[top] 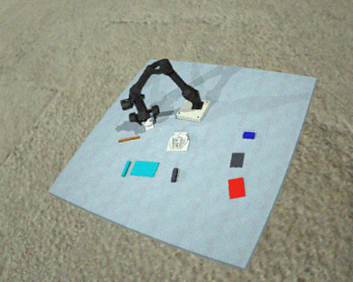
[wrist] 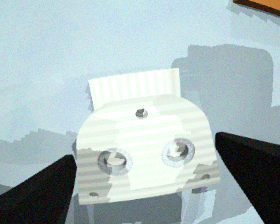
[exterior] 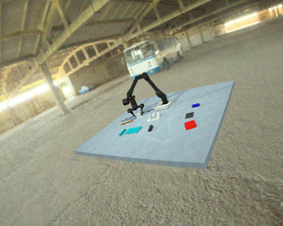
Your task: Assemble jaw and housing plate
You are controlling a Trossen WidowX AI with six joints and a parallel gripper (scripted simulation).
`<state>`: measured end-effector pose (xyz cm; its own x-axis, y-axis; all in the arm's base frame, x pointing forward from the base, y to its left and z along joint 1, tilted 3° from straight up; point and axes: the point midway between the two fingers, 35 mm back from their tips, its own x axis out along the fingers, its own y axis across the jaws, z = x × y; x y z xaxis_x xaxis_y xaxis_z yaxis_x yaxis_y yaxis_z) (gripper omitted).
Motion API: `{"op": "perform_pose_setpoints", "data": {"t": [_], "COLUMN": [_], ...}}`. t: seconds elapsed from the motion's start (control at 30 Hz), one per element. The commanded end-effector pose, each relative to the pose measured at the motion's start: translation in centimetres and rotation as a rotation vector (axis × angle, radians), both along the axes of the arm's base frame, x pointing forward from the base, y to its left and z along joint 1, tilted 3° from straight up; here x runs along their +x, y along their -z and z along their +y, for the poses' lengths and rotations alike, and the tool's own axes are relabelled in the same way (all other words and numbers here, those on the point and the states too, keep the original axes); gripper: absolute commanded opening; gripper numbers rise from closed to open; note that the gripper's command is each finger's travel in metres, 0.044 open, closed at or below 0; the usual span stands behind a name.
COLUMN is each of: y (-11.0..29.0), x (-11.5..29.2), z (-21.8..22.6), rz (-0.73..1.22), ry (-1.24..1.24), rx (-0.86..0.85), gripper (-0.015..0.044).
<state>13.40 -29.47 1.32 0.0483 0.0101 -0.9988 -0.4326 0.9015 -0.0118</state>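
Note:
The white housing plate [wrist: 145,131] lies with its two ringed holes facing the wrist camera. A ribbed white piece [wrist: 135,89] shows beyond its rounded edge; whether they are joined I cannot tell. My gripper [top: 145,116] [exterior: 137,112] [wrist: 146,151] is open and empty, with one finger on either side of the plate in the wrist view. Whether the fingertips touch it is unclear. The white gripper mechanism [top: 178,142] [exterior: 154,117] sits apart from the plate, nearer the middle of the mat. Its jaws, pins and teeth are too small to tell apart.
An orange bar [top: 129,138] [exterior: 126,122] [wrist: 265,5] lies near the plate. A cyan bar [top: 126,168], cyan slab [top: 145,168] and black block [top: 175,174] lie farther forward. Blue [top: 249,135], dark grey [top: 237,160] and red [top: 236,188] pieces lie at the right.

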Motion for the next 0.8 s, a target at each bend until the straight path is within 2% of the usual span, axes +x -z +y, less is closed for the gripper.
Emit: {"op": "perform_pose_setpoints", "data": {"t": [0.0,0.1,0.53,0.77], "y": [0.12,0.12,0.01,0.01], "x": [0.01,0.01,0.00,0.00], "z": [0.14,0.14,0.01,0.01], "rz": [-0.002,-0.002,0.000,0.000], "ry": [0.004,0.004,0.000,0.000], "rx": [0.005,0.005,0.000,0.000], "gripper": [0.0440,0.0440,0.0353,0.0351]}}
